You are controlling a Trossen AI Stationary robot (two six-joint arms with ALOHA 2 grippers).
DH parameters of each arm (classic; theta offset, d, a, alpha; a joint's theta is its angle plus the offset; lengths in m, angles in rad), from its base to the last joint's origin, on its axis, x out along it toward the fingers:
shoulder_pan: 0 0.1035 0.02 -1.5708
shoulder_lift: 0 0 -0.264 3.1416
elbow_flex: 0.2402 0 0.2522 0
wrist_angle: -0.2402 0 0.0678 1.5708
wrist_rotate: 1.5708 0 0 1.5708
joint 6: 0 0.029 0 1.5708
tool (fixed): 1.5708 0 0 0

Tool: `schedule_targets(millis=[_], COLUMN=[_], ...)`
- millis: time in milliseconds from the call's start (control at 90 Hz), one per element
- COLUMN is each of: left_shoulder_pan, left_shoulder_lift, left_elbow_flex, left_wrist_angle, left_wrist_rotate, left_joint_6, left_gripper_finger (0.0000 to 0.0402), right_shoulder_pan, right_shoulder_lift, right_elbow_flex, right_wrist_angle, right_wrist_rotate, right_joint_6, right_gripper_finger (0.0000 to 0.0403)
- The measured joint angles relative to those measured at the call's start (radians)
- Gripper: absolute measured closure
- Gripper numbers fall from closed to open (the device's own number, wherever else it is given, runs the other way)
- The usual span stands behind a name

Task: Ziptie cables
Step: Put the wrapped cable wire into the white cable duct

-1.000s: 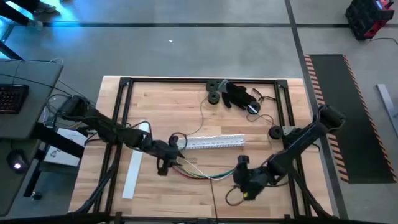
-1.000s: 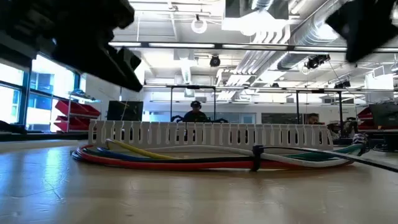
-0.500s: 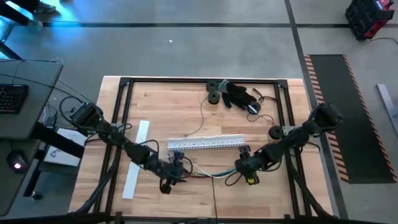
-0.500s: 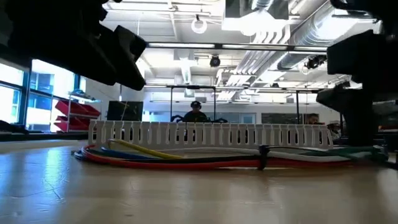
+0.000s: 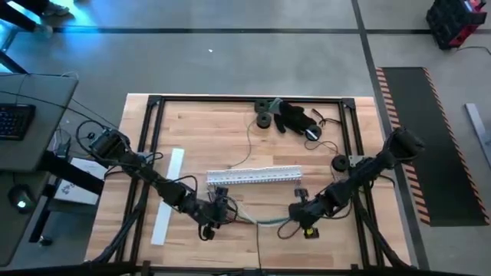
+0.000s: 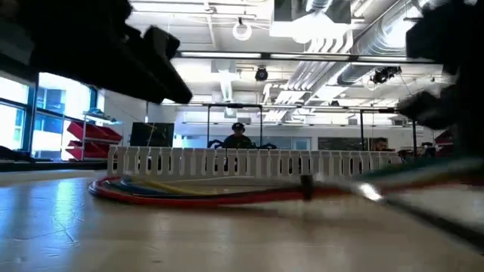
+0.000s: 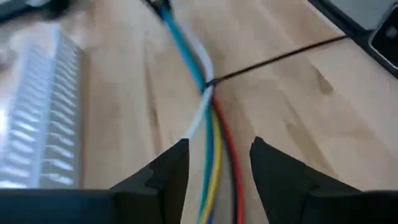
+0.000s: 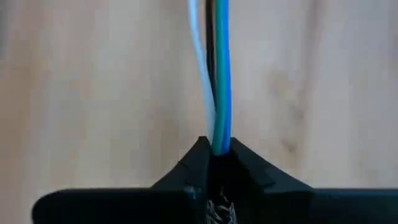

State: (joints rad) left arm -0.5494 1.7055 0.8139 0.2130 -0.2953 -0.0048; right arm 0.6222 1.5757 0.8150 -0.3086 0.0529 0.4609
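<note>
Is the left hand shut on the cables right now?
No; in the left wrist view the left hand is open, fingers either side of the cables.

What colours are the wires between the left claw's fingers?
Blue, white, yellow and red cables, clearest in the left wrist view.

Open bare table (image 5: 199, 142) between the white slotted duct (image 5: 253, 175) and the far frame rail; a gripper can pass there freely. Far right corner crowded: black round parts (image 5: 265, 113) and a thin dark cord (image 5: 249, 142) trailing toward the duct. Near strip between duct and front edge is tight: the cables (image 5: 257, 219) run across it, left gripper (image 5: 217, 217) at one end with fingers (image 7: 165, 177) spread astride them, right gripper (image 5: 294, 218) at the other, clamped on the wires. A white flat strip (image 5: 167, 195) lies under the left arm. A black tie tail (image 7: 280, 57) juts sideways from the bundle.
</note>
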Motion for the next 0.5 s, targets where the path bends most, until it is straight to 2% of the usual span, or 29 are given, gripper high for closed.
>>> schedule_targets(millis=[156,356,500], left_shoulder_pan=[0.043,0.093,0.087], left_shoulder_lift=[0.085,0.228,0.313], left_elbow_flex=[0.037,0.161,0.240], left_wrist_angle=[0.072,0.078,0.055], left_wrist_rotate=[0.067,0.157,0.125], left_joint_6=[0.060,0.084,0.086], left_gripper_finger=[0.0204,0.0171,0.0168], right_shoulder_pan=[0.014,0.013,0.013], right_shoulder_lift=[0.002,-0.001,-0.024], right_elbow_flex=[0.027,0.027,0.028], right_wrist_angle=[-0.008,-0.019,-0.018], right_wrist_rotate=[0.010,0.055,0.096], right_joint_6=[0.011,0.038,0.058], right_gripper_finger=[0.0389,0.0390,0.0390])
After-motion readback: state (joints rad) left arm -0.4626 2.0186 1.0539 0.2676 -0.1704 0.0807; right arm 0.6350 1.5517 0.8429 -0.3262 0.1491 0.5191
